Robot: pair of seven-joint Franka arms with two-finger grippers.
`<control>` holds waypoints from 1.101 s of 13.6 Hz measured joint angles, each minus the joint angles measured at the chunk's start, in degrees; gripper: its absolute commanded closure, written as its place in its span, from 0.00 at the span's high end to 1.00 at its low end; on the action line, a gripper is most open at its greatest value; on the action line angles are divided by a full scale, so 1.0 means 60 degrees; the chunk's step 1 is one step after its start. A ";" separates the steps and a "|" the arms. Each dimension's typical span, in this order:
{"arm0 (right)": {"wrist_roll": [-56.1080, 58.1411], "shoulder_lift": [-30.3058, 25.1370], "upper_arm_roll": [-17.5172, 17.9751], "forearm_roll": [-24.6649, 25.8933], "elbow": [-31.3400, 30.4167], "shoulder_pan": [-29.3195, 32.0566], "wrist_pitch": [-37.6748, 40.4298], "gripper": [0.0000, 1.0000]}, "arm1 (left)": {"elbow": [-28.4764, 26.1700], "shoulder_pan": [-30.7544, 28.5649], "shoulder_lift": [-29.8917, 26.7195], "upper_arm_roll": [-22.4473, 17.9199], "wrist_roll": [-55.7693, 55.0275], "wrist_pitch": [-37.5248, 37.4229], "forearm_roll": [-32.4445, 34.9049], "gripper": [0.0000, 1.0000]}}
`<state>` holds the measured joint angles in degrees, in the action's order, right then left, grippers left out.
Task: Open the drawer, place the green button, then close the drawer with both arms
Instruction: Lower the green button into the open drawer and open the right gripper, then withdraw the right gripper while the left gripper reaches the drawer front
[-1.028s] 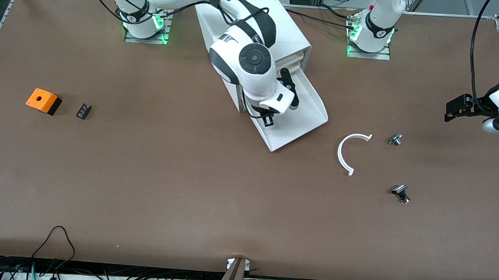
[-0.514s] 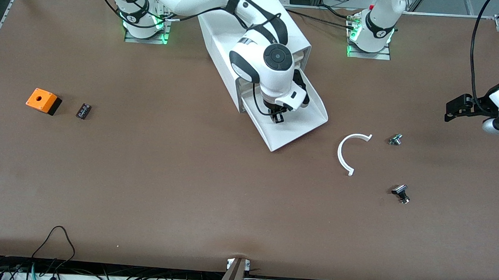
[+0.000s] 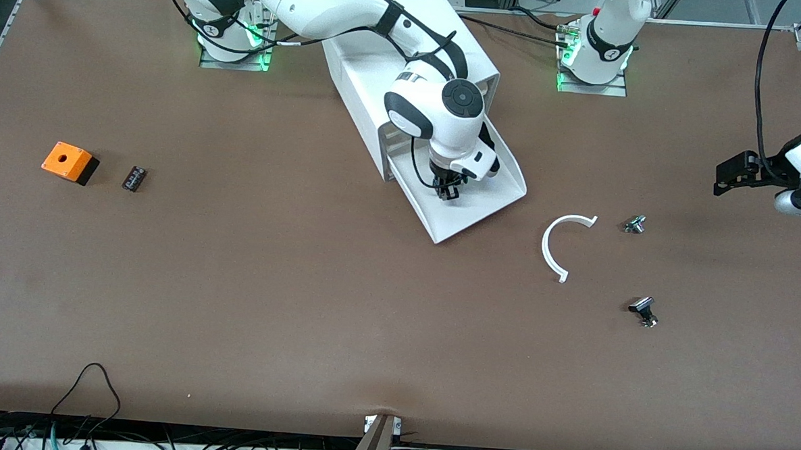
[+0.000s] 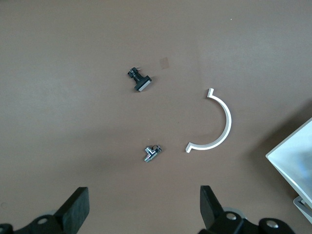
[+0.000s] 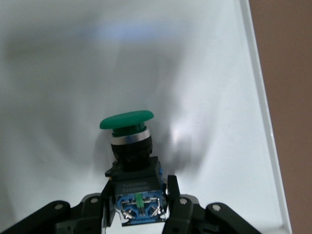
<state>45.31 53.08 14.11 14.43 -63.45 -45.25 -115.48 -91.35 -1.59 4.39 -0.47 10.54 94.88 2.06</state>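
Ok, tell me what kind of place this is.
Most likely a robotics lab bench. Two arms are bolted to a brown table with a framed edge. The right gripper holds a green push button over an open white drawer; the left gripper waits.

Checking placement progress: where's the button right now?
The button is held in the right gripper, over the open drawer of the cabinet; the front view hides it.

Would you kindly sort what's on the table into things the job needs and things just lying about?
Job:
- drawer, pulled open
- button, held by right end effector over drawer
- left end effector, waiting

Lying about:
- orange box
- white arc
- three small parts, e.g.
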 measured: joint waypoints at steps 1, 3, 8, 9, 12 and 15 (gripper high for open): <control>-0.0220 -0.0018 -0.0009 0.0000 0.0032 0.0003 0.0000 1.00 | 0.0000 0.0000 0.0000 0.0000 0.0000 -0.0001 0.0000 1.00; -0.0757 -0.0092 -0.0011 0.0000 0.0133 0.0001 0.0007 1.00 | 0.0000 0.0000 0.0000 0.0000 0.0000 -0.0002 0.0000 1.00; -0.2188 -0.1020 -0.0050 0.0001 0.0302 0.0014 0.0490 1.00 | 0.0001 0.0000 0.0000 0.0000 0.0000 -0.0009 0.0000 1.00; -0.2477 -0.1292 -0.0087 0.0006 0.0317 0.0015 0.0692 1.00 | 0.0001 0.0000 0.0000 0.0002 0.0000 -0.0016 0.0000 1.00; -0.2790 -0.2202 -0.0604 0.0034 0.0350 0.0037 0.1290 1.00 | 0.0004 0.0000 0.0000 0.0016 0.0000 -0.0062 0.0000 1.00; -0.2791 -0.3139 -0.1502 0.0036 0.0364 0.0113 0.1901 1.00 | 0.0011 0.0001 0.0000 0.0030 0.0000 -0.0065 0.0000 1.00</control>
<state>28.56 34.24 5.10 14.65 -61.27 -44.58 -104.07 -91.28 -1.59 4.39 -0.29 10.54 94.49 2.06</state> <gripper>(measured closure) 0.000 0.000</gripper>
